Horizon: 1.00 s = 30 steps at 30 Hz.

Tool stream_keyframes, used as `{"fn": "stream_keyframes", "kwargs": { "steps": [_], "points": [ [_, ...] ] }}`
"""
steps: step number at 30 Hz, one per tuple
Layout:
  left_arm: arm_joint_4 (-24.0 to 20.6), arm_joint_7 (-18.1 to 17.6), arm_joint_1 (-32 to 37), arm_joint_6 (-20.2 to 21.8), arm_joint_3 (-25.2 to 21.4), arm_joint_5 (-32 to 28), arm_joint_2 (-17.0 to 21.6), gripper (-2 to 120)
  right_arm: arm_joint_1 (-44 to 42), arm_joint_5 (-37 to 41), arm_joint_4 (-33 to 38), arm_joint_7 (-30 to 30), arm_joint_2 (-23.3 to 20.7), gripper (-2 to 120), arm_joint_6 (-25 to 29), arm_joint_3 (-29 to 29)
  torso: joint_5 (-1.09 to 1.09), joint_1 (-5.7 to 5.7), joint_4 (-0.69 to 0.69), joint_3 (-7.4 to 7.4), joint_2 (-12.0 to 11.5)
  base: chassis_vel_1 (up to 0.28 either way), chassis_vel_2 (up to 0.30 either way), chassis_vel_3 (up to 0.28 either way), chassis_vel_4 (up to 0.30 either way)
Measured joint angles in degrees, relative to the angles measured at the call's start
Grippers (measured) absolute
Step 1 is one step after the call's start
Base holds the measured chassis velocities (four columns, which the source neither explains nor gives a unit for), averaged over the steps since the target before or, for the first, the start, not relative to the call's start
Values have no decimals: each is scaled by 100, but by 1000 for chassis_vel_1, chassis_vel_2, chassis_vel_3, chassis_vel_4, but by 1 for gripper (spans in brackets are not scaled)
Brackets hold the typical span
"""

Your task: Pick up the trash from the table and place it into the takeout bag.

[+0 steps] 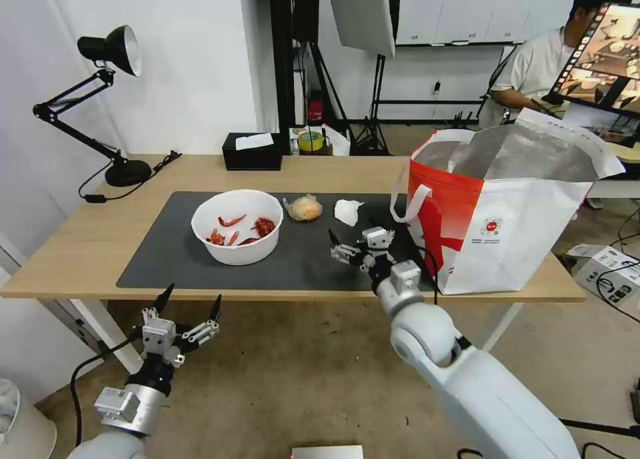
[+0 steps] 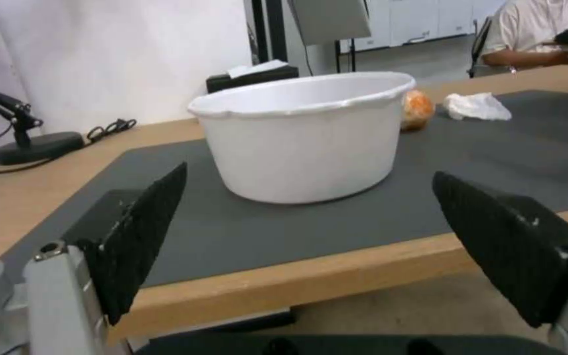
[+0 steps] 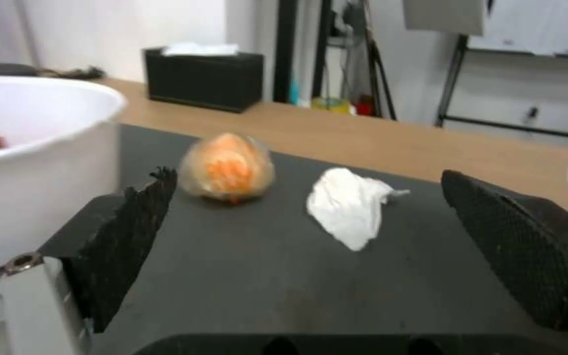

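Reaching over the dark mat (image 1: 167,246) on the table (image 1: 80,259) with the right gripper (image 1: 347,246), jaws standing wide apart and clamped on nothing. Lining up, by the look of the right wrist view, on the crumpled white tissue (image 3: 350,207), lying on the mat ahead of the spread fingers (image 3: 133,241) and just beside the small clear bag of yellow-orange food (image 3: 228,167). Judging the step in hand as the approach to a first or early pick: nothing held, two pieces of trash lying side by side on the mat.

Sitting left of the food bag, the white bowl (image 1: 237,226) with red scraps inside; standing at the right end of the table, mouth open and foil lining showing, the takeout bag (image 1: 507,232), near the tissue and close to the right arm.

Hovering before the table's near edge, the left gripper (image 1: 189,309), also spread open and empty, facing the bowl from well short of it.

Calling next, probably, for easing forward and down until the tissue lies between the pads, then closing gently; soft, light paper, likely to slip or drag on the mat if pinched only at its edge. No hinged tray to be made out on the mat.
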Motion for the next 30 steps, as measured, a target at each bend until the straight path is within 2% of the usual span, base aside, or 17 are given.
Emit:
{"fn": "stream_keyframes", "kwargs": {
  "steps": [11, 17, 23, 30],
  "points": [
    [91, -1, -59, -43, 88, 87, -10, 100, 865, 403, -919, 970, 426, 100, -500, -320, 0, 0, 0, 0, 0, 0, 0, 0, 0],
    [101, -1, -80, -43, 89, 81, -12, 100, 1061, 521, -1118, 1157, 529, 100, -609, -358, 0, 0, 0, 0, 0, 0, 0, 0, 0],
    [33, -10, 13, -44, 24, 33, 32, 100, 1679, 992, -1654, 1661, 840, 100, -938, -458, 0, 0, 0, 0, 0, 0, 0, 0, 0],
    [-4, -16, 76, -45, -9, 13, 37, 100, 1969, 1186, -1843, 1832, 1021, 100, -1130, -525, 0, 0, 0, 0, 0, 0, 0, 0, 0]
  ]
}}
